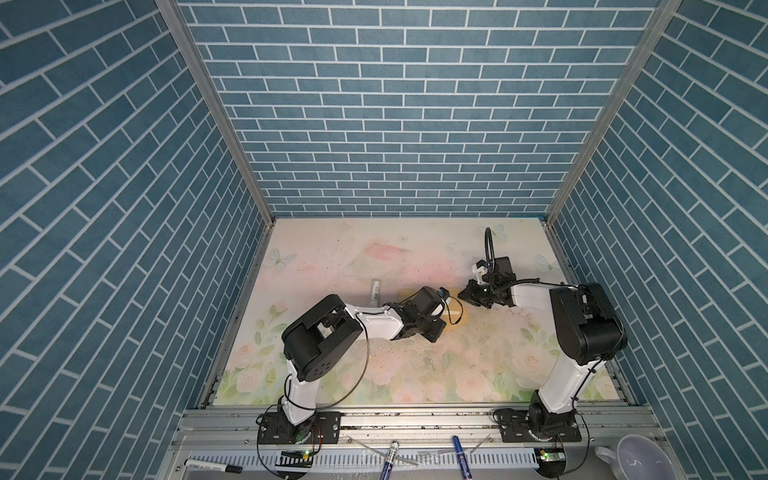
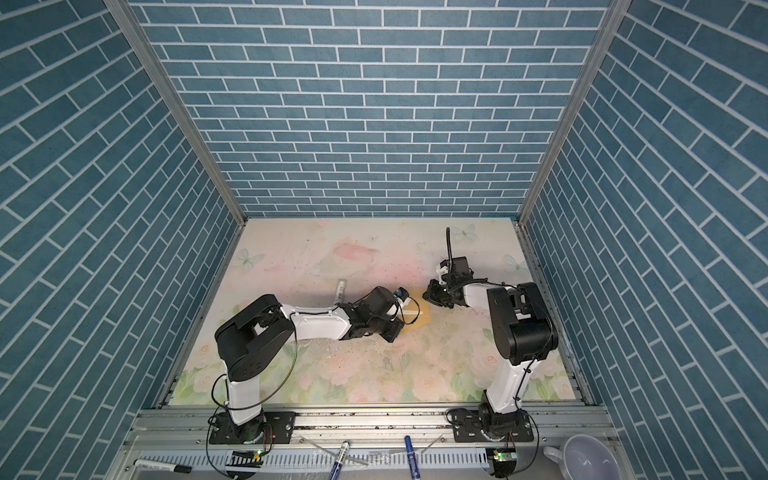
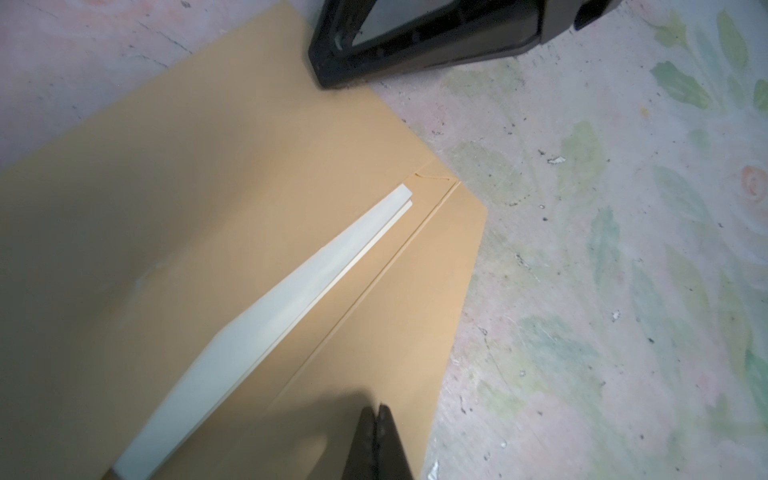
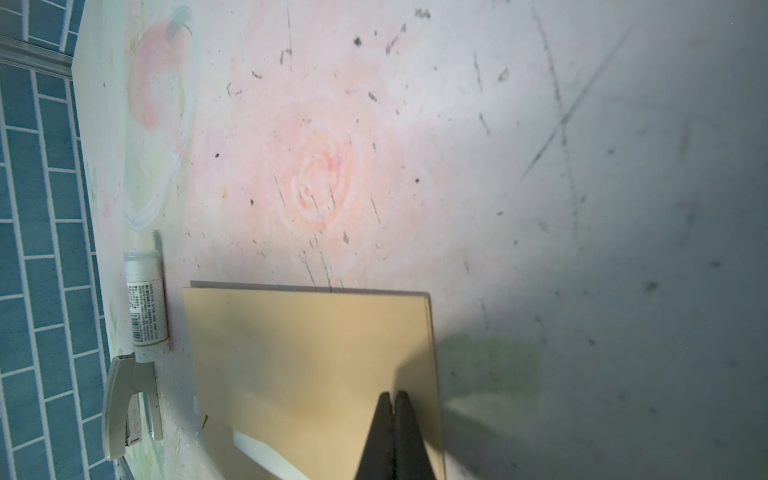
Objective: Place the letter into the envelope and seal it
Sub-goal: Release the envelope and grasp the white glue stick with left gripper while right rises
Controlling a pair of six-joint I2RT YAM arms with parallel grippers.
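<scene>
The left gripper [image 3: 376, 415] and right gripper [image 4: 392, 399] are both fully closed, gripping nothing, tips over the long tan kraft-paper envelope [image 3: 166, 187] beneath them. The pale cream paper letter [image 3: 291, 299] sticks partly out of it, just beside the left tips.

The long tan kraft-paper envelope [image 3: 199, 216] looks matt and smooth, like the pale cream paper letter [image 3: 291, 299]. At the envelope's nine o'clock, the white-and-silver plastic glue tube [image 1: 375, 291] shines faintly; the floral printed tabletop [image 1: 457, 365] is scuffed.

envelope [image 1: 460, 318] mostly hidden under left arm [image 1: 374, 320]; letter [image 3: 257, 332] end cropped.
</scene>
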